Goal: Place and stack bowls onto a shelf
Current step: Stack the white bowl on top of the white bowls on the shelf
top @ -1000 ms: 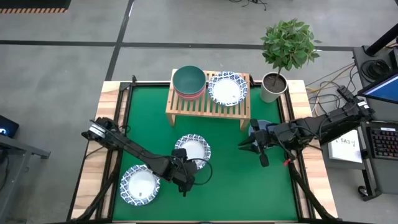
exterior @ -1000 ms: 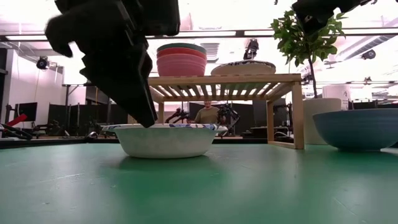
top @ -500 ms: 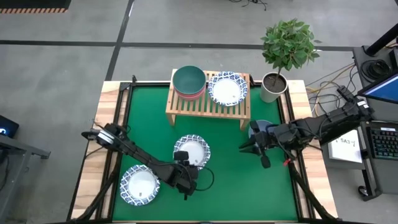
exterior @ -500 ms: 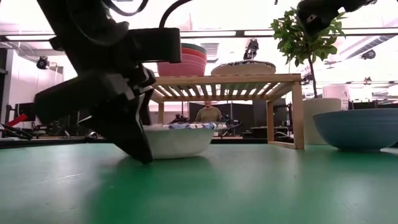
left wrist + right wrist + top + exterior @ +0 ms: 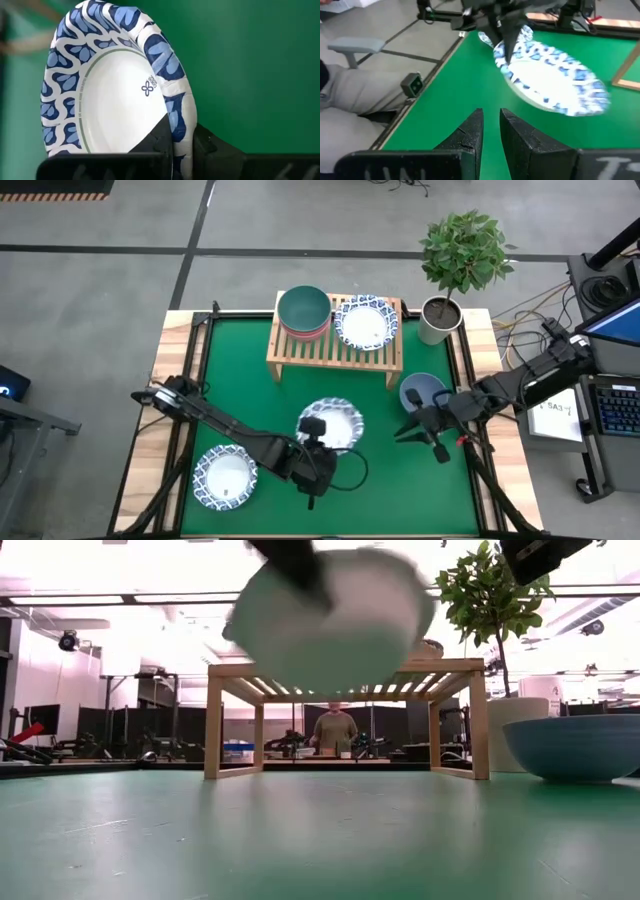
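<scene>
My left gripper point(image 5: 316, 448) is shut on a shallow white bowl with a blue patterned rim point(image 5: 331, 423), which it holds above the green table; the bowl also shows blurred in the low view point(image 5: 330, 615). A second patterned bowl point(image 5: 225, 477) rests on its base near the front left. On the wooden shelf point(image 5: 290, 352) a teal bowl tops a pink and red stack point(image 5: 304, 310), with a patterned bowl point(image 5: 366, 322) beside it. A blue bowl point(image 5: 423, 390) rests on the table at the right. My right gripper point(image 5: 412, 428) stands just nearer than it, narrowly open and holding nothing. My left gripper pinches the patterned bowl's rim point(image 5: 179, 117) on the bowl's near side, one finger inside the bowl and one outside. The fingers come slanting down from the table's left side. The bowl is lifted clear of the table and tilted.
A grey pot with a small tree point(image 5: 440, 320) stands on the green mat at the shelf's right end. A person point(image 5: 335, 730) stands in the room beyond the table. Bare green mat point(image 5: 400, 490) lies in front of the shelf and along the near edge.
My left gripper has dropped to the patterned bowl's near rim, shut on it, and lifted it off the table, carrying it a little toward the right edge; the bowl now hangs tilted. My right gripper has drawn back toward the near edge, uncovering the blue bowl.
</scene>
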{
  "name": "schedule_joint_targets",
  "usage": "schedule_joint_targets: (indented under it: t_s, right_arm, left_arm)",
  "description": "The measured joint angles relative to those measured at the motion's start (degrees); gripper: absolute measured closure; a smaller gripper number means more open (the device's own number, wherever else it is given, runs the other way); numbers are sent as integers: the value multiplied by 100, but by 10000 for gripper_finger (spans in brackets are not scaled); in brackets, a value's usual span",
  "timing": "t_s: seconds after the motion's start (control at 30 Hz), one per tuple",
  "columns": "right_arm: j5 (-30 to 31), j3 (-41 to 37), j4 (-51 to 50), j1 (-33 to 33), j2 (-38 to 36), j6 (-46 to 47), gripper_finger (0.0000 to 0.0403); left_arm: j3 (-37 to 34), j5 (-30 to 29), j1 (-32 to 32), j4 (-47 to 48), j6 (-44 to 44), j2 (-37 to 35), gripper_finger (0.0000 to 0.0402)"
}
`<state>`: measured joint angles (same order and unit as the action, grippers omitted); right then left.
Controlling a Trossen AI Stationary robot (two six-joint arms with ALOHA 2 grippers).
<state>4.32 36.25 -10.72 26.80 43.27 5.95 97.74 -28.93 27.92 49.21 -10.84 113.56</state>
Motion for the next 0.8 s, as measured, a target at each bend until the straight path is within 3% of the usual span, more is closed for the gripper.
schedule_joint_targets:
  t_s: [0.33,0.8]
  right_arm:
    - [-2,0,19,425,-388,-261,349]
    - [0,0,27,470,-418,-547,349]
  left_arm:
    - [1417,-949,-466,-9,1853,2,401]
    - [1796,-748,-1873,-926,3214,7,400]
